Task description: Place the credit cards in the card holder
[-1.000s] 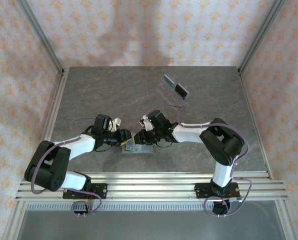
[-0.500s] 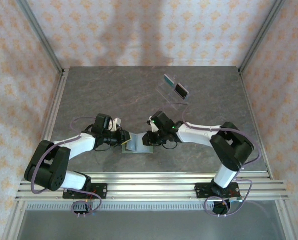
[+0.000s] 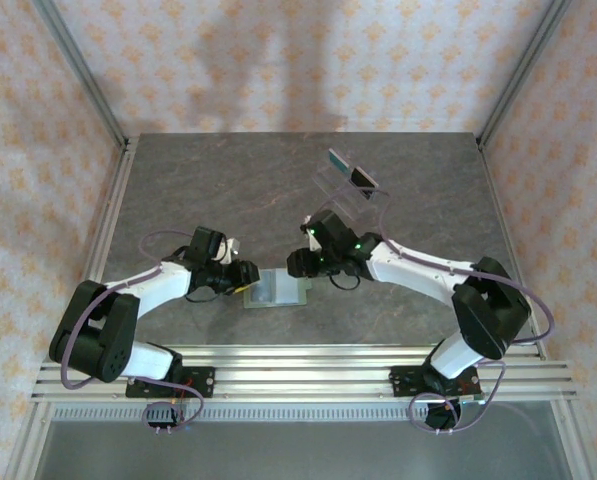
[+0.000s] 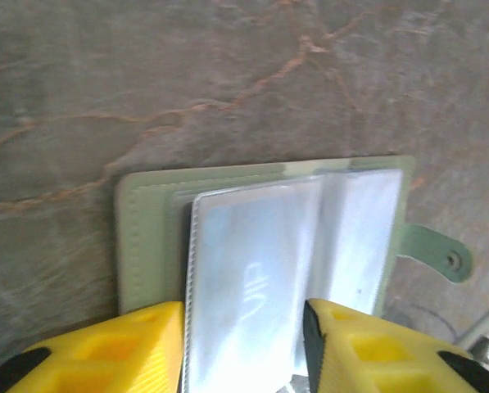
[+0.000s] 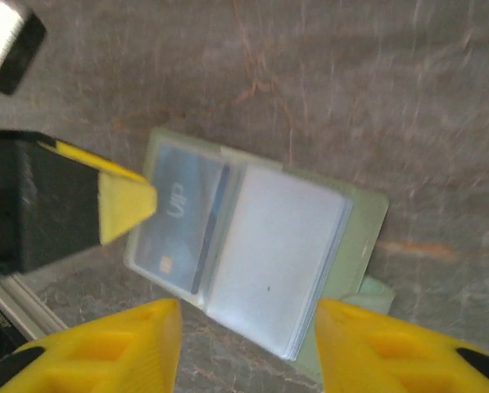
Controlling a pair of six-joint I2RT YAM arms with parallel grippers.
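Note:
The sage-green card holder (image 3: 278, 291) lies open on the table between the two arms. Its pale inner pockets (image 4: 252, 262) face up and the snap tab (image 4: 436, 254) sticks out at one side. A bluish credit card (image 5: 178, 217) sits inside one clear pocket. My left gripper (image 3: 246, 281) is open at the holder's left edge, its yellow fingers (image 4: 105, 348) straddling the pocket leaves. My right gripper (image 5: 248, 344) hovers open and empty above the holder's right side (image 5: 367, 213). Two more dark cards (image 3: 361, 180) stand in the clear stand (image 3: 340, 192) at the back.
The grey stone-patterned table (image 3: 178, 190) has metal rails (image 3: 308, 365) along its near edge and frame posts at its corners. The clear plastic stand is just behind the right arm's forearm (image 3: 418, 268).
My right gripper has pulled back and to the right, off the holder. The holder's raised leaf has dropped, so it now lies open and flat. My left gripper has stayed at its left edge.

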